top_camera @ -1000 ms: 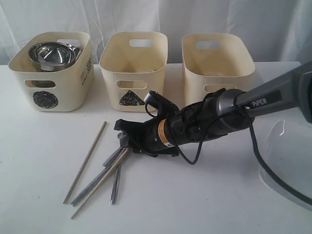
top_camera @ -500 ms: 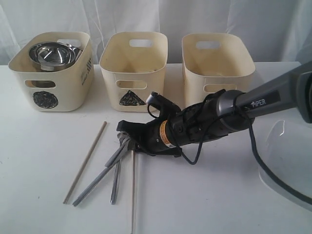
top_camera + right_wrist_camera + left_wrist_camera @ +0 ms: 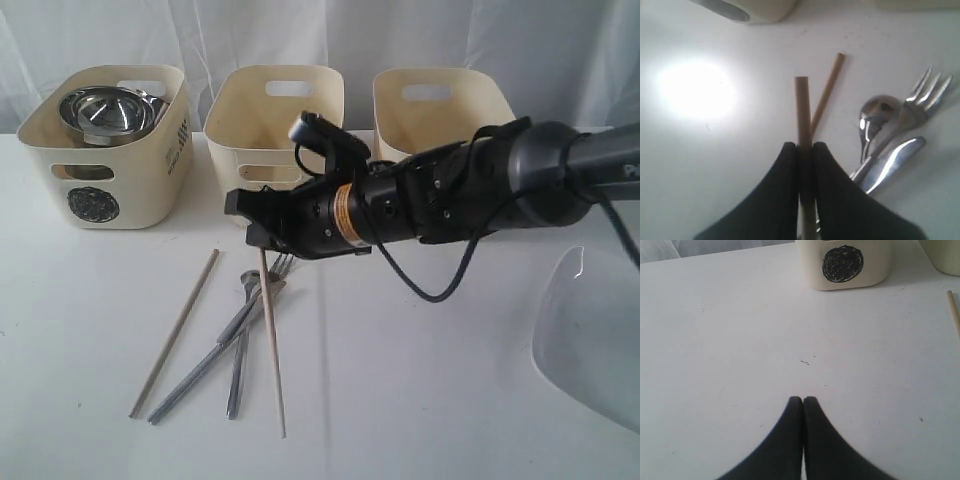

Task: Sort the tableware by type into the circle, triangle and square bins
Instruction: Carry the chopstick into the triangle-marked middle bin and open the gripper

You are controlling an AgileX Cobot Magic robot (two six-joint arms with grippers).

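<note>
Chopsticks are long and thin, so we grab them one at a time. Our right gripper is squeezed nearly shut on one wooden chopstick, and we hold it close to its top end. That is why the stick hangs down from the jaws like a tail. Its low end is down by the table; we cannot tell if it touches. The gripper is up in front of the triangle bin, so we think this stick should go in there. We would need to lift it higher first, so the low end gets over the rim. A thin stick could swing or slip out, so slow is best.

The other chopstick lies flat on the table, near the fork, spoon and knife, which lie close together in a bunch. They are not sorted yet. The circle bin has a steel bowl in it. The third bin stands on the right; the arm hides its mark.

Our left gripper is shut tight with nothing in it. It hovers well above bare table, short of the circle bin, out of the way.
</note>
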